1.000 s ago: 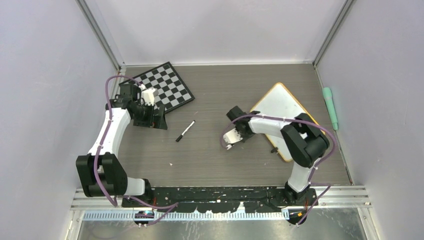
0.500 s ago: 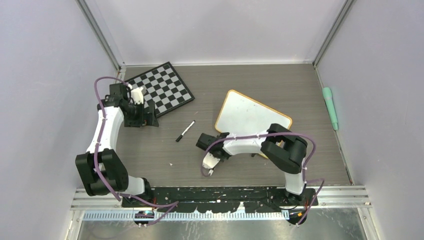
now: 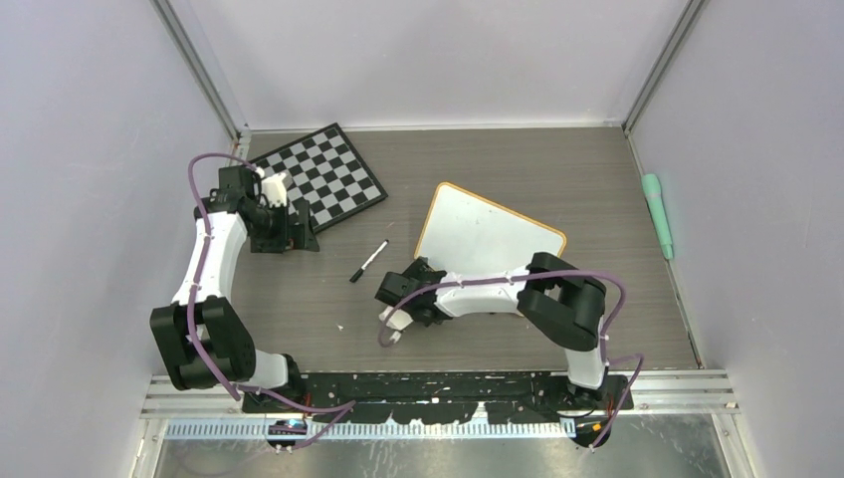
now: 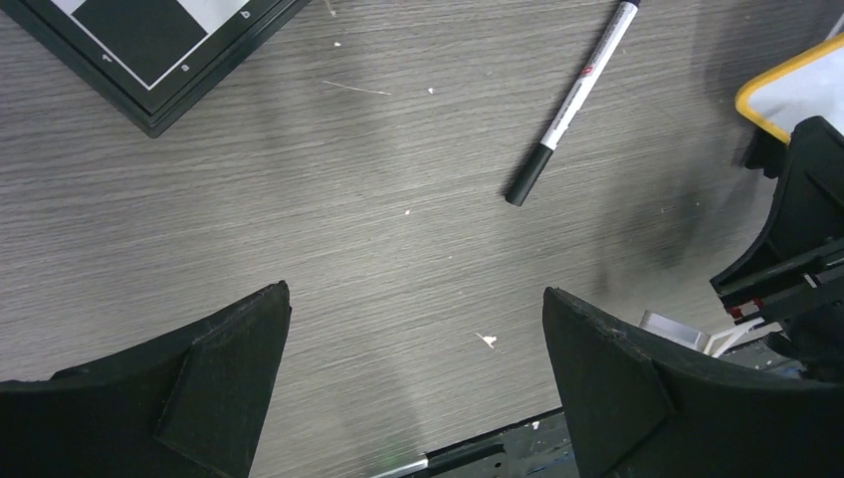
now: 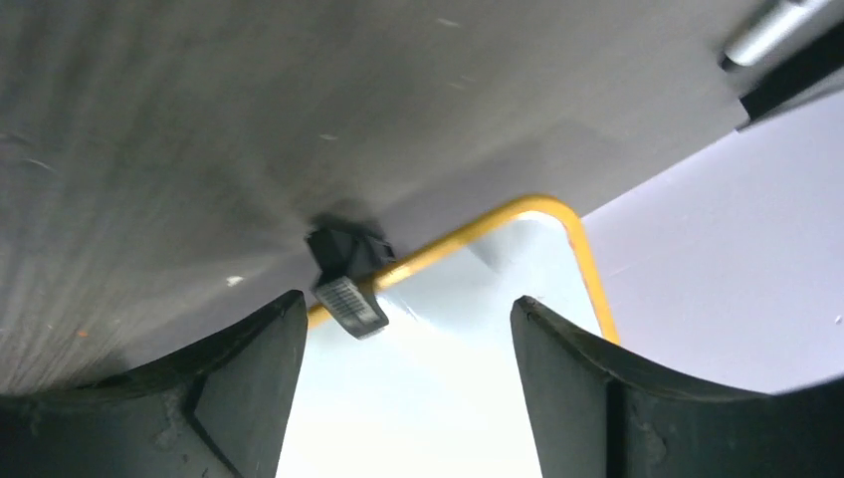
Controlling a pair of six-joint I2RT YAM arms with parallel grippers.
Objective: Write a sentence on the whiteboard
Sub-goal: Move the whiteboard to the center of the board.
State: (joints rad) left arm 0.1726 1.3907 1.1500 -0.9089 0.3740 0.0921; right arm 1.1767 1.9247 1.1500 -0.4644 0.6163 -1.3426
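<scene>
The whiteboard lies flat on the table right of centre, white with an orange rim, turned at an angle. No sentence shows on its surface. My right gripper sits at its near-left corner, open. In the right wrist view the board fills the gap between the spread jaws of that gripper, with a black foot clip on its rim. A black-and-white marker lies left of the board, capped. My left gripper hovers open and empty beside the chessboard; its wrist view shows the marker.
A black-and-white chessboard lies at the back left. A teal cylindrical object rests along the right wall. Grey walls close in the table on three sides. The right arm's black wrist shows at the edge of the left wrist view.
The whiteboard slid left and turned, pulled by my right gripper toward the near left. That gripper has now opened. My left arm shifted slightly left earlier, then stayed still.
</scene>
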